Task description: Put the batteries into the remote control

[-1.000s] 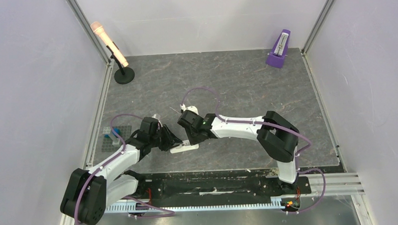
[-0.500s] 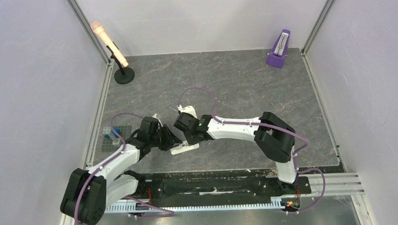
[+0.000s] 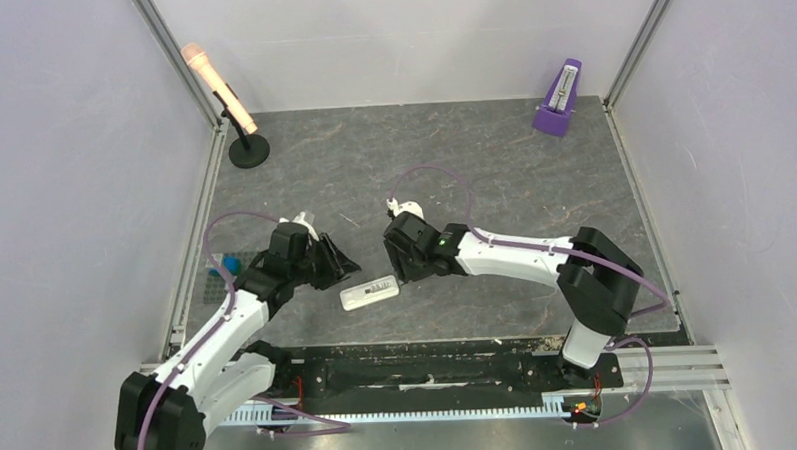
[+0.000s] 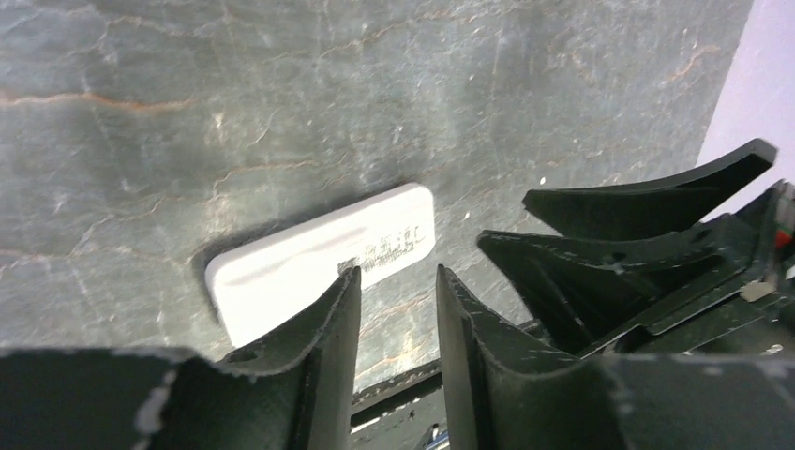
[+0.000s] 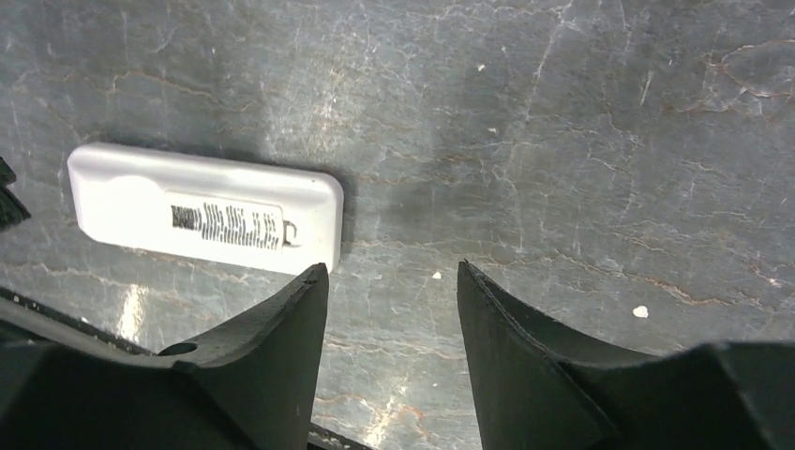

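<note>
The remote control [image 3: 369,292] is laid flat on the grey, stone-patterned surface [image 3: 473,172]. Its printed label [image 5: 228,223] is turned upward, so the side with the display is not shown. The white back is seen closed.

The left hand [image 3: 346,268] is held just to the left of the remote control, low over the surface. In the left wrist view its fingers [image 4: 339,309] are parted by a narrow gap. The right end of the remote control is seen between and beyond them, and nothing is held.

The right hand [image 3: 404,278] is held just to the right of the remote control. In the right wrist view its fingers [image 5: 281,328] are spread somewhat wider, with only bare surface between them. The near finger is seen close to the right end of the remote control, but no contact is shown.

A microphone [image 3: 232,106] on a round black stand is placed well beyond the remote control and to its left. A purple metronome [image 3: 560,99] is placed well beyond it and to its right. A small blue object [image 3: 232,262] is seen well to the left of the remote control, past the left arm. It is too small for its kind to be told.
</note>
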{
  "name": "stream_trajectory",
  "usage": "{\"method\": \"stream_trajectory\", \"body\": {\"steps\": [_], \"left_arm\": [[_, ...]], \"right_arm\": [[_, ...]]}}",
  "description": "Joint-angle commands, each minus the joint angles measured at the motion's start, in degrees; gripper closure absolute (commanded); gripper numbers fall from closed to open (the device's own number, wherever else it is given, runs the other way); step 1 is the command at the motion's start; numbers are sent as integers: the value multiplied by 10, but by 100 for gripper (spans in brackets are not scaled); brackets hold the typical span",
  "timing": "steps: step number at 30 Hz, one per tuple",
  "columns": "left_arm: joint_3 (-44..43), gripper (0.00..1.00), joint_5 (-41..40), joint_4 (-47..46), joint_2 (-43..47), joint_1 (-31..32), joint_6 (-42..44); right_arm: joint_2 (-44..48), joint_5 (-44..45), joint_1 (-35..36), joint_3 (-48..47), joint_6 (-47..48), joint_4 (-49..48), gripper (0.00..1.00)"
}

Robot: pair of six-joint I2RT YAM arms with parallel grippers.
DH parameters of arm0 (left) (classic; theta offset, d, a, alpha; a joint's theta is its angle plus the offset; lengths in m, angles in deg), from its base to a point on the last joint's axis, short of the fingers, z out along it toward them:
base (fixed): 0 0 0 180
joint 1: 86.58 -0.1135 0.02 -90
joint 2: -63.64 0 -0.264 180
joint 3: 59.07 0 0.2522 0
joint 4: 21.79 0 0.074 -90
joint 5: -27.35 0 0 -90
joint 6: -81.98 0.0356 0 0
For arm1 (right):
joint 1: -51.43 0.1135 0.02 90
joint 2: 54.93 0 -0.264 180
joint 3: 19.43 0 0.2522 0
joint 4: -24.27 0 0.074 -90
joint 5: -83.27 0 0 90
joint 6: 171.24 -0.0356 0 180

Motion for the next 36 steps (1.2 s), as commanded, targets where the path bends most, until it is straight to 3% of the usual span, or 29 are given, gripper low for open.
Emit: {"method": "stream_trajectory", "body": {"steps": [1,3,5,7,10,21,30,36], "left_arm": [[20,62,-10,85,35,-3,28],[32,71,-3,109,56,-2,27],[47,86,11,117,83,3,12],[62,98,20,120,100,13,-7],[74,98,21,122,91,30,-22],[47,98,-51,96,-58,56,-9],[-42,98,-103,15,-184,37,-6],[-72,98,-124,-11,-213,10,14]], "right_arm": [[29,-46,3,40,44,-48,44],[30,-53,3,58,47,-51,44],[32,-73,3,75,50,-66,45],[27,-102,3,84,51,-81,51],[9,-127,9,83,55,-99,56],[-55,-133,18,41,29,-124,56],[-62,-94,4,41,-6,-144,56],[-85,-80,-16,11,7,-146,57]]}}
